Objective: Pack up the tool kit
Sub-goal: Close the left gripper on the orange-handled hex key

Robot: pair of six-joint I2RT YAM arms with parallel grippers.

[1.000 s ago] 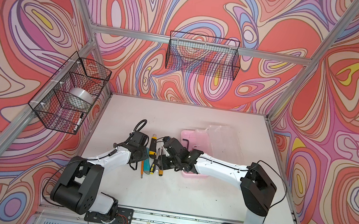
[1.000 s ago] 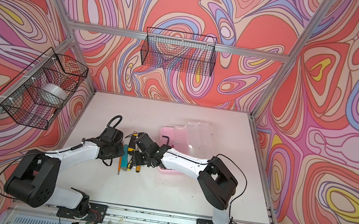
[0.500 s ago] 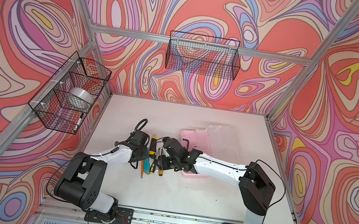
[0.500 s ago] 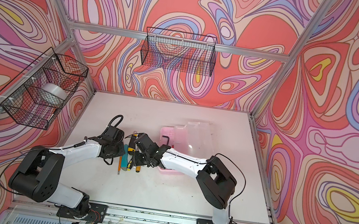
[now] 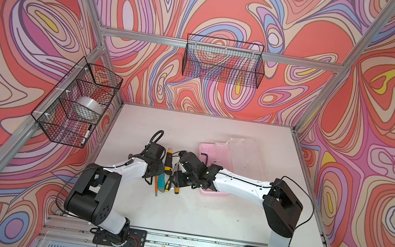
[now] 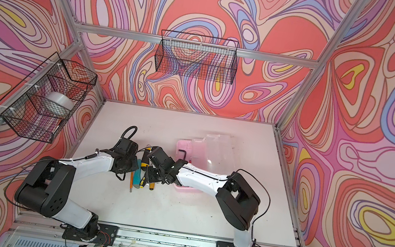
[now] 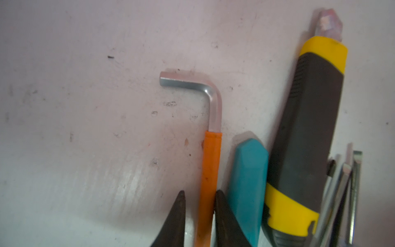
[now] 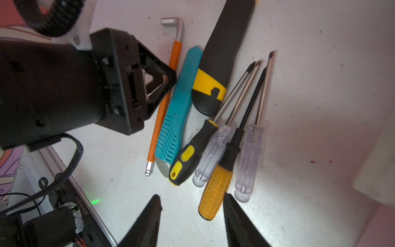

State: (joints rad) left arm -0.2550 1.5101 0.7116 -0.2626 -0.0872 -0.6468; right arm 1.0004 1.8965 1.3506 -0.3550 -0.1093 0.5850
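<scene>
Straddling the orange hex key (image 7: 210,171), left claw (image 7: 199,193) is narrow: one finger touches the sleeve and the other shows a sliver of gap, so it's not clamped. Key lies flat on the desk (image 5: 177,212), its bent end pointing away from the knives. Side by side from there: teal knife (image 7: 248,181) just beside the key, yellow-black knife (image 7: 305,128) against the teal one, then four screwdrivers (image 8: 248,149) with shafts bunched together. Right claw (image 8: 191,195) is partly open, holding nothing, the butt of the orange-handled driver (image 8: 215,190) appearing between its fingers in the right wrist view; the left-hand finger there doesn't touch it, can't tell whether the right-hand one does. Whole tool row sits around desk centre, just left of the case (image 5: 204,148). Case is right of centre, clear lid (image 5: 243,150) swung open toward the right edge. One black hex key (image 5: 204,157) lies in the pink base. Both top views show the arms meeting over the tool row.
</scene>
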